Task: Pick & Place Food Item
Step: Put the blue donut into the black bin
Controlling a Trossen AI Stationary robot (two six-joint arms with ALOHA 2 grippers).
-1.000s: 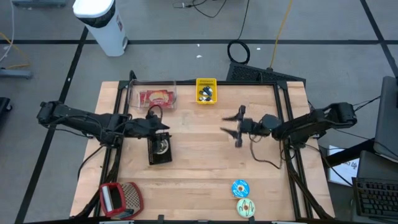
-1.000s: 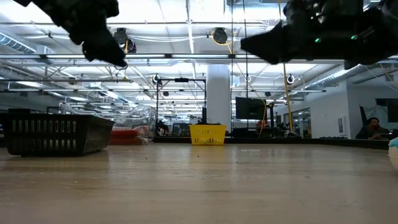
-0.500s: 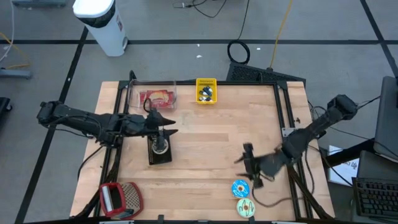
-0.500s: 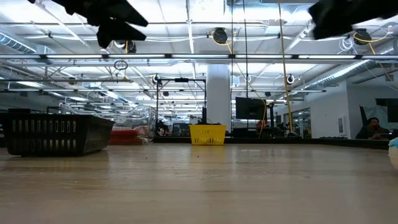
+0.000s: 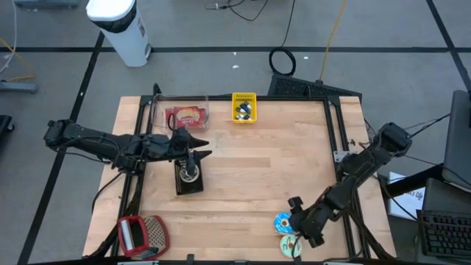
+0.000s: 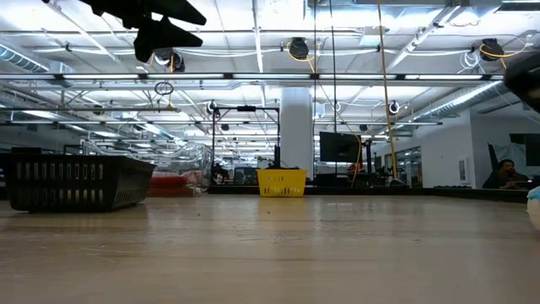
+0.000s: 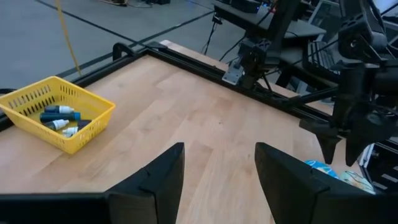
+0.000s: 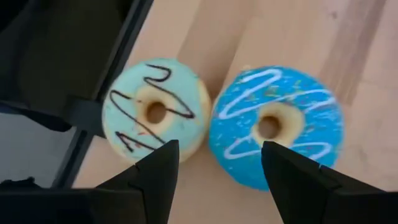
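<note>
The right gripper (image 5: pixel 300 221) hangs just above two ring donuts at the near right corner of the wooden table (image 5: pixel 243 169), its jaws spread and holding nothing. Under those jaws the bright blue donut with white icing stripes (image 8: pixel 275 124) sits touching the pale mint donut with dark chocolate zigzags (image 8: pixel 155 111); both lie flat on the wood. The left gripper (image 5: pixel 197 152) hovers over a black square basket (image 5: pixel 188 177), jaws parted and bare, with a yellow wire basket of markers (image 7: pixel 57 112) beyond them.
</note>
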